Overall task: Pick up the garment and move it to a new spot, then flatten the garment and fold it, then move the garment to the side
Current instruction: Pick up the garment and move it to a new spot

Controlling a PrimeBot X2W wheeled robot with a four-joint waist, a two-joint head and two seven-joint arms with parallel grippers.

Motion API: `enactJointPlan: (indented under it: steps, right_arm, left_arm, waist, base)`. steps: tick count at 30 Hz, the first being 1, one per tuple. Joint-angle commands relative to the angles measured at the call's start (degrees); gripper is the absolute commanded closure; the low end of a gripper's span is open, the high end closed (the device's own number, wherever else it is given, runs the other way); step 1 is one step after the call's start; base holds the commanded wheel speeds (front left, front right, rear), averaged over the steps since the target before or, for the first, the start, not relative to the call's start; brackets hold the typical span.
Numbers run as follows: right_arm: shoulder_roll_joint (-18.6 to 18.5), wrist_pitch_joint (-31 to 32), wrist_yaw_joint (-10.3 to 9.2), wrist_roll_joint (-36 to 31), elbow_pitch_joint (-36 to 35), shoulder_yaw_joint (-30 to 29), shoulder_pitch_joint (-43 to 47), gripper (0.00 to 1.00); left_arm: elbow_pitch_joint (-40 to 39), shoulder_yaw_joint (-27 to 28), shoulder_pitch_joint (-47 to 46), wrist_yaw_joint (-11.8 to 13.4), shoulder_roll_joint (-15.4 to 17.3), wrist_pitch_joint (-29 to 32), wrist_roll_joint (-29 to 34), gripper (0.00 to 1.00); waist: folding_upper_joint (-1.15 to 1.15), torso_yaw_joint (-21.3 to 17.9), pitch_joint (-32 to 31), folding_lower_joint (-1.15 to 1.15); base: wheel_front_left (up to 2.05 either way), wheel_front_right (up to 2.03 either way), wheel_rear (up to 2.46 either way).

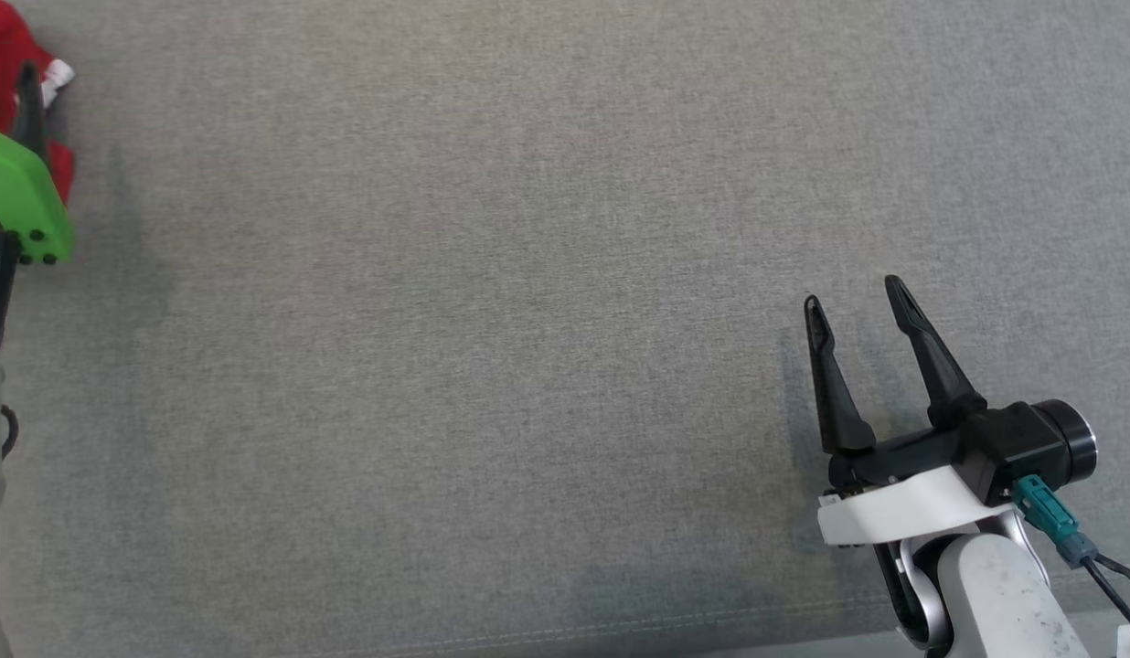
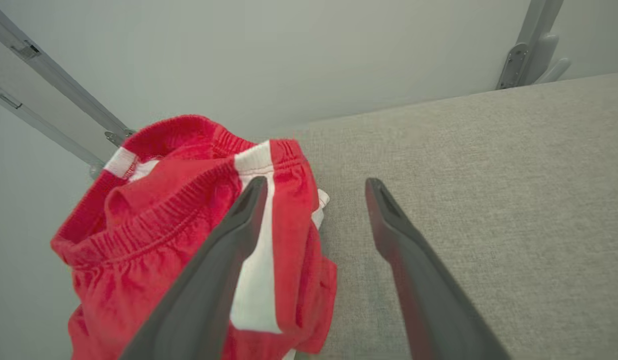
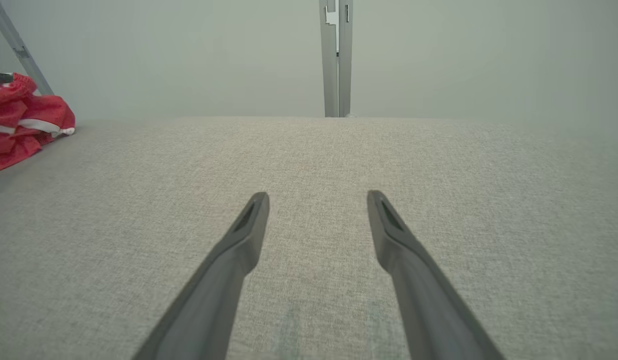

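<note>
Garment of crumpled red cloth with white stripes (image 2: 154, 210) lies at the head frame's upper left, overlapping the left side of the left pincer (image 2: 314, 187), spread wide and empty, far nearer than the equally wide, empty right pincer (image 1: 854, 294) at lower right.

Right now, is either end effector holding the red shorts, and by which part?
Nothing is held. The left end effector stands open at the red shorts' bunched waistband, no cloth pinched; the right end effector is open over the grey fabric surface.
</note>
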Motion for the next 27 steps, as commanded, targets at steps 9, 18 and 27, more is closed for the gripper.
enactJointPlan:
  steps: [9, 18, 27]
  right_arm:
    - [-0.10, -0.21, -0.04, 0.47, -0.60, 0.38, -1.06, 0.00]
    - [-0.10, -0.21, -0.04, 0.46, 0.04, 0.58, -1.16, 0.00]
    - [-0.10, -0.21, -0.04, 0.65, 0.55, 0.47, -1.29, 0.00]
  left_arm:
    - [7.32, -2.53, -3.15, 5.28, 3.29, -1.13, 4.40, 0.00]
    - [11.91, -3.15, -5.32, 9.02, 4.30, -0.99, 5.63, 0.05]
    - [15.41, -2.69, -5.02, 8.29, 2.70, -0.38, 2.99, 0.82]
  waist:
    - [0.00, -3.24, 3.80, -0.01]
    - [0.00, -2.37, 3.26, -0.01]
    - [0.00, -2.71, 2.71, -0.01]
  base:
    - [0.00, 0.00, 0.00]
    - [0.00, 0.00, 0.00]
    - [0.00, 0.00, 0.00]
